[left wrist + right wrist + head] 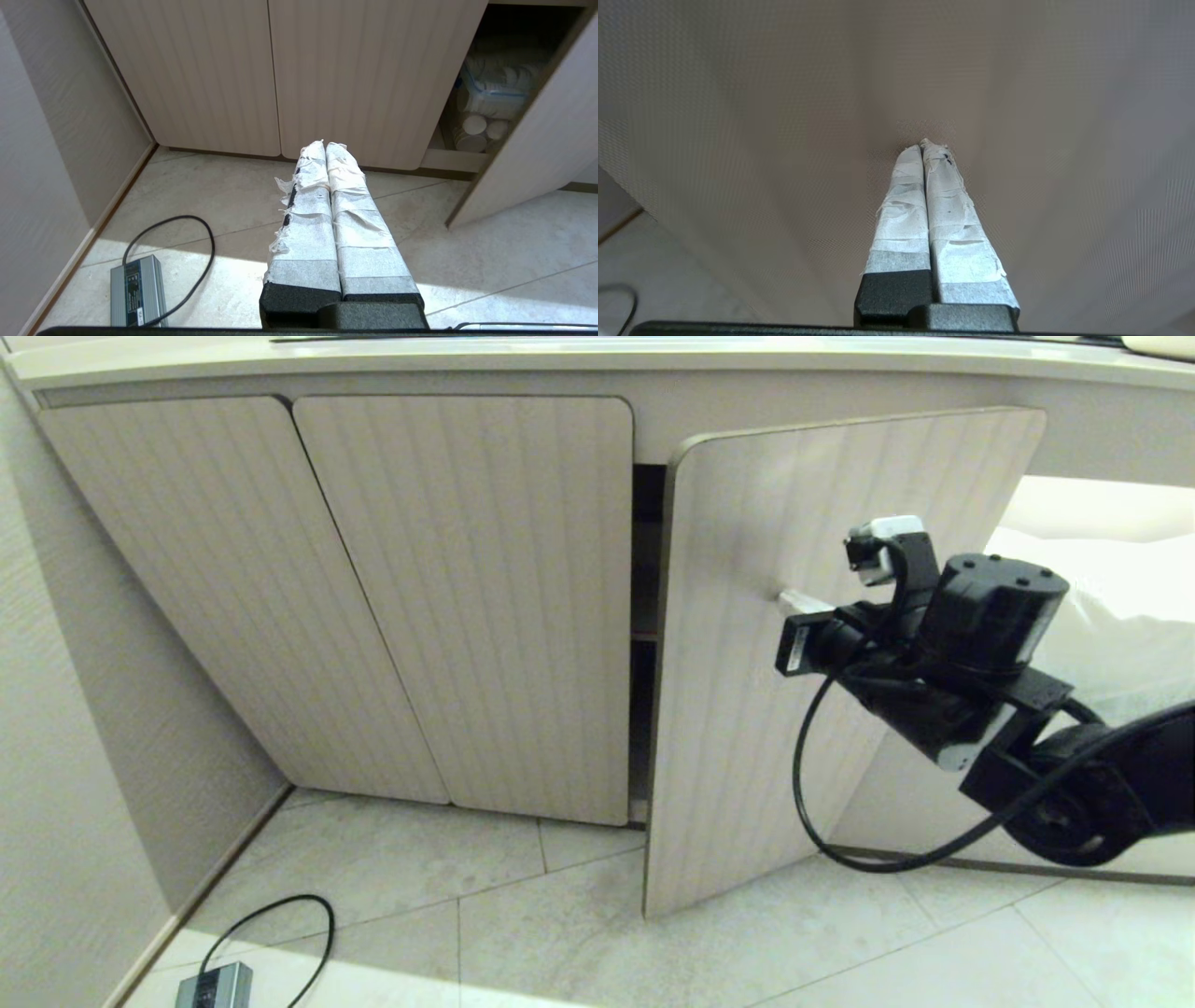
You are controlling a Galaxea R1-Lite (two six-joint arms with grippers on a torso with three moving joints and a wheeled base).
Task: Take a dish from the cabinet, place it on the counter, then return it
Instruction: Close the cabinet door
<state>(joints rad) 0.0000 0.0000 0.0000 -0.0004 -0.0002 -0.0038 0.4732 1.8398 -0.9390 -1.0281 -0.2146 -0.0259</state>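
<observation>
On the tiled floor [579, 933] nearest the robot, at about seven o'clock in the head view, lies a grey power brick [215, 987] with a black cable [280, 933] looping off it; its label carries print too small to read. The left end effector [325, 145] hangs over the floor with its taped fingers [308, 205] pressed together and nothing between them, pointing toward the two shut doors [392, 597] of the cabinet [644, 420].

At about three o'clock in the head view the right arm reaches in; the right end effector [789, 600] has its tips against the outer face of the open door [747, 728], roughly mid-height; in its own wrist view the taped fingers [948, 200] are pressed together, empty, with the ribbed panel filling everything beyond them. That door stands swung outward, leaving a dark gap [646, 644] at its free side where a shelf edge shows.

Farther in, seen past the open door from the left wrist view, the compartment holds a clear plastic bin [495, 98] with a blue-edged rim, filled with white stacked pieces; below it sit a few white round items [474, 126]; whether any of these is the dish cannot be told. They lie inside the cabinet, behind the door that the right end effector touches, well apart from the left one.

Farthest, at twelve o'clock, the cream tabletop [597, 359] runs across above the doors.
</observation>
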